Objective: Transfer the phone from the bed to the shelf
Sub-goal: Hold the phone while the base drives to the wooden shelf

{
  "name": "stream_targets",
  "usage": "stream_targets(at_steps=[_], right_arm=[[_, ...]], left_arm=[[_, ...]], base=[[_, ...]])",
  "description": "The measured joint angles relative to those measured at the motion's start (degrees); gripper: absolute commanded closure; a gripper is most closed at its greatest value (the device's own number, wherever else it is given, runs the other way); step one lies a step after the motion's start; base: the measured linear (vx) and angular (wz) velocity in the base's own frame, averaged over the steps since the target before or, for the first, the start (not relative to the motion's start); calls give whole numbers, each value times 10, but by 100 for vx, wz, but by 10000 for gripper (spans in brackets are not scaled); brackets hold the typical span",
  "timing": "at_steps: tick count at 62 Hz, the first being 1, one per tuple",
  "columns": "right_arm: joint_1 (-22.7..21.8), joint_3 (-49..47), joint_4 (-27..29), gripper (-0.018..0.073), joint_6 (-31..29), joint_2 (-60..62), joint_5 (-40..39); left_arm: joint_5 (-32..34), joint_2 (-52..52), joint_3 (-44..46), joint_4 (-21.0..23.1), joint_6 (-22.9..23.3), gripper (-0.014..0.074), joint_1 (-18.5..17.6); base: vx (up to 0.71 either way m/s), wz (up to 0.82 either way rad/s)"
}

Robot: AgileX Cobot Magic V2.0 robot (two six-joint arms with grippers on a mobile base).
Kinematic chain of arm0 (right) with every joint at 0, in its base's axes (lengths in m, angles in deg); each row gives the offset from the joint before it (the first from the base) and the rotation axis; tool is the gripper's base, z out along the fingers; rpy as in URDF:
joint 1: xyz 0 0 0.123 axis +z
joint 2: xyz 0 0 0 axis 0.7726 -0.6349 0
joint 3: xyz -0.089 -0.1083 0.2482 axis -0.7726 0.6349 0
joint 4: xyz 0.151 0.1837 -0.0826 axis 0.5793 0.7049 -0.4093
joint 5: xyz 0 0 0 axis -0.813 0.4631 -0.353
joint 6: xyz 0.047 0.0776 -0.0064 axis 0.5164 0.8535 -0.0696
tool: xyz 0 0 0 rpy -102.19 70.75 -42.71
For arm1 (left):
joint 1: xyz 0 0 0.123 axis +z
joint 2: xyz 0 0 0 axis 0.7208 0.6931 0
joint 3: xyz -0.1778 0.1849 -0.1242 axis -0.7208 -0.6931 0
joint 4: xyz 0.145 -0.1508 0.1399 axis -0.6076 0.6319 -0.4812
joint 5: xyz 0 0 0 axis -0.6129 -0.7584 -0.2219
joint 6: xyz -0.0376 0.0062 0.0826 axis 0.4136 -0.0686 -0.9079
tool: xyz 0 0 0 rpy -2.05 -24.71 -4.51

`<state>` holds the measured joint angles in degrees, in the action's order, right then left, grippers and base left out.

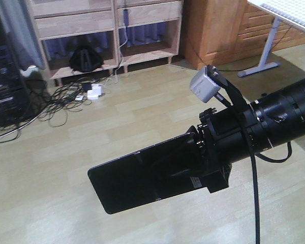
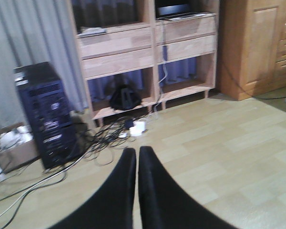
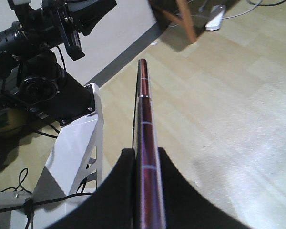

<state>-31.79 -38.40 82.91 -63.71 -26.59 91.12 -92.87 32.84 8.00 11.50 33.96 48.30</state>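
The right tool has its two smooth black fingers clenched on the phone, one on each flat side. From the right wrist view the phone shows only its thin edge, a shiny pinkish-red rim with small pale lines across it. From the front view it is a flat, glossy black rectangle with round corners, and it sticks out past the tool. The phone hangs in the air over the floor, which is made of pale wood-look planks. It is well apart from the shelf. The shelf is made of thick, light wood boards with straight edges and open boxes, and it stands by a grey curtain. The left tool has its curved black fingers pressed together with nothing between them. A tall black box and tangled thin cables lie on the floor near the shelf's left end.
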Motion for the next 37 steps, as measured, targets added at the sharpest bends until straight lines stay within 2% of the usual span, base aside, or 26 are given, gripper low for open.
stream_targets(at_steps=[37], right_arm=[[0, 0, 0, 561, 0, 0, 1]], left_arm=[[0, 0, 0, 0, 0, 596, 0]], base=[[50, -21]])
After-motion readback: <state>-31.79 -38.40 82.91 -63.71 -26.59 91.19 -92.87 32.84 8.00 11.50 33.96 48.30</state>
